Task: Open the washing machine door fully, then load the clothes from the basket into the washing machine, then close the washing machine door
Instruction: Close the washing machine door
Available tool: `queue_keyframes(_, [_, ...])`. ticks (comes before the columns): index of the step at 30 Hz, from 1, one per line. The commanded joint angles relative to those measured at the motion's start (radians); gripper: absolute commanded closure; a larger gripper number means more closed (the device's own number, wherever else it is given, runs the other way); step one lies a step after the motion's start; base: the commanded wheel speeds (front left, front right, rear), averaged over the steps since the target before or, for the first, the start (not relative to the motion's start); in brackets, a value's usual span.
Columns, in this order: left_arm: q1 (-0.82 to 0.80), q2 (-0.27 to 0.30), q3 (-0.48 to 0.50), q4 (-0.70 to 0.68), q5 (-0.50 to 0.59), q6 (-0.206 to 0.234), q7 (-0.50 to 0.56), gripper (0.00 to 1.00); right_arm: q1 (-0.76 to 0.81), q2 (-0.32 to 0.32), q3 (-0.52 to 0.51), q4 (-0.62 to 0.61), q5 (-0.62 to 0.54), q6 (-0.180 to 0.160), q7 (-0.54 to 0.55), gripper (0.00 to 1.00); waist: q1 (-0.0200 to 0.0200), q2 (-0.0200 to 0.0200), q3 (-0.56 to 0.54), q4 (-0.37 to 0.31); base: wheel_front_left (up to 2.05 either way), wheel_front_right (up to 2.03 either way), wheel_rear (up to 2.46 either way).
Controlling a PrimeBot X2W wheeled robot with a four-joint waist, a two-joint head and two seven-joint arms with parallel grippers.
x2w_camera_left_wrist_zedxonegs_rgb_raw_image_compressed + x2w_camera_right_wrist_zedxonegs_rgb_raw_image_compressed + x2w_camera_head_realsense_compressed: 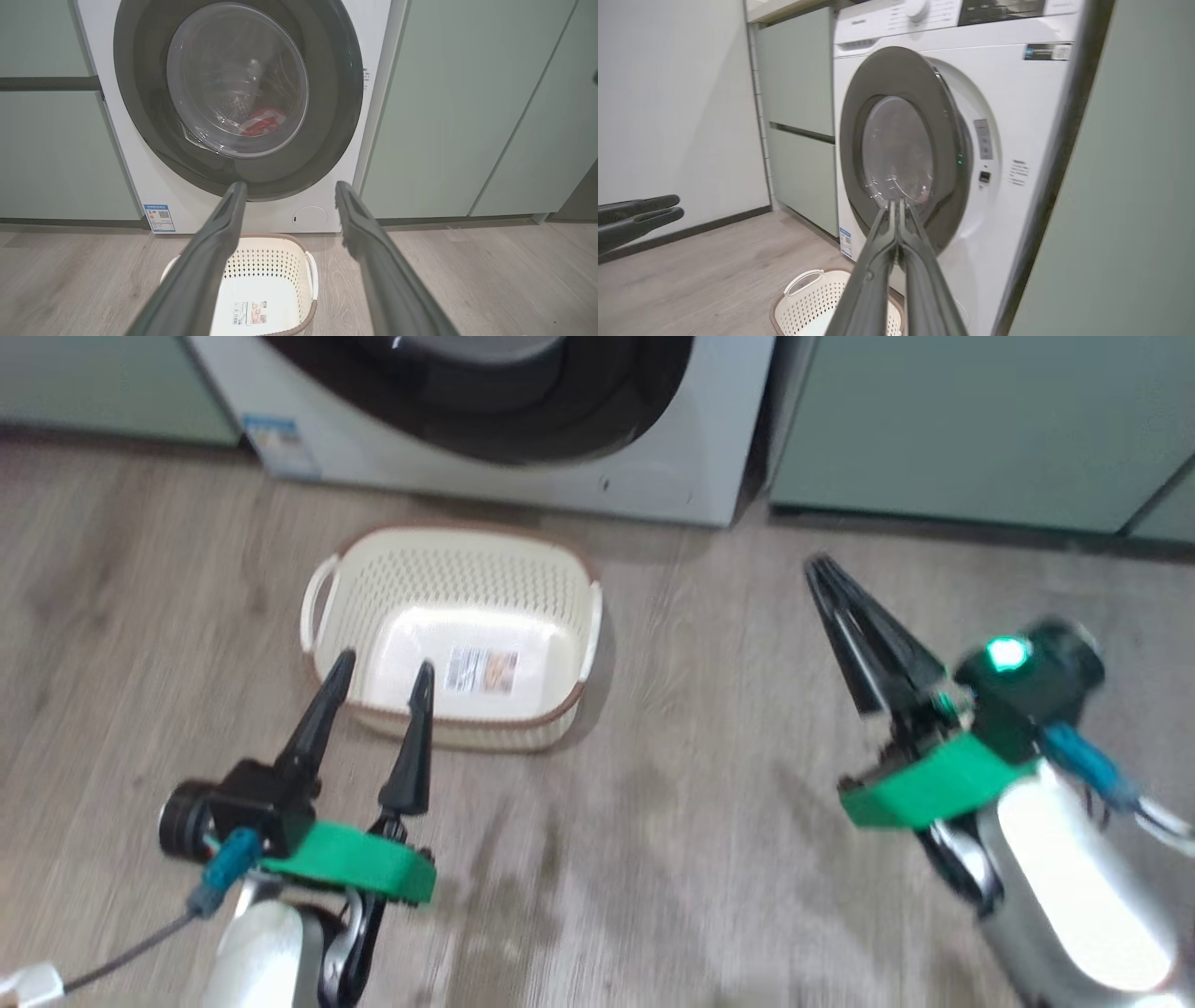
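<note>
Your right gripper (823,569) has its fingers pressed together with nothing between them, which suits a push. Your left gripper (386,663) hangs empty, fingers apart, above the near end of the basket (448,583). The basket sits on the floor just in front of the washing machine (187,205) and nothing red lies in it, so loading looks done and closing is the step in hand. In the right wrist view the joined fingers point at the lower part of the washing machine door (896,74), near it but apparently not touching. Whether the door is latched or a little ajar is hard to tell from that slanted, blurred view, so treat it as unlatched. Set the tips on the glossy black rim rather than the glass bowl, and push straight in, steadily, until it seats. Hold your left arm back from the door. Beyond the glass, the clothes (259,125) lie low in the drum.
</note>
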Motion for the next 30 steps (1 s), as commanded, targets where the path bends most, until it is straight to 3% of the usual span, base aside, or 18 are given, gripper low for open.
queue_keyframes(1, [-0.049,0.000,0.021,-0.037,-0.005,0.003,-0.012,0.00,-0.079,-0.037,0.064,-0.014,0.003,0.000,-0.006,1.00,0.0000,0.0000,0.086,0.054,0.00,0.00,0.00])
queue_keyframes(7, [-0.114,0.000,0.006,-0.047,-0.026,0.016,-0.012,0.00,-0.375,-0.124,0.240,0.066,0.043,0.000,-0.006,1.00,0.0000,0.0000,0.210,0.114,0.00,0.00,0.00])
queue_keyframes(14, [-0.169,0.000,-0.031,-0.066,-0.069,0.029,-0.012,0.00,-0.622,-0.195,0.338,0.189,0.077,0.000,-0.006,1.00,0.0000,0.0000,0.312,0.190,0.00,0.00,0.00])
queue_keyframes(22, [-0.197,0.000,-0.070,-0.081,-0.105,0.058,-0.012,0.00,-0.862,-0.249,0.391,0.401,0.119,0.000,-0.006,1.00,0.0000,0.0000,0.383,0.254,0.00,0.00,0.00])
queue_keyframes(30, [-0.211,0.000,-0.093,-0.085,-0.122,0.070,-0.012,0.00,-1.027,-0.233,0.387,0.640,0.114,0.000,-0.006,1.00,0.0000,0.0000,0.418,0.277,0.00,0.00,0.00])
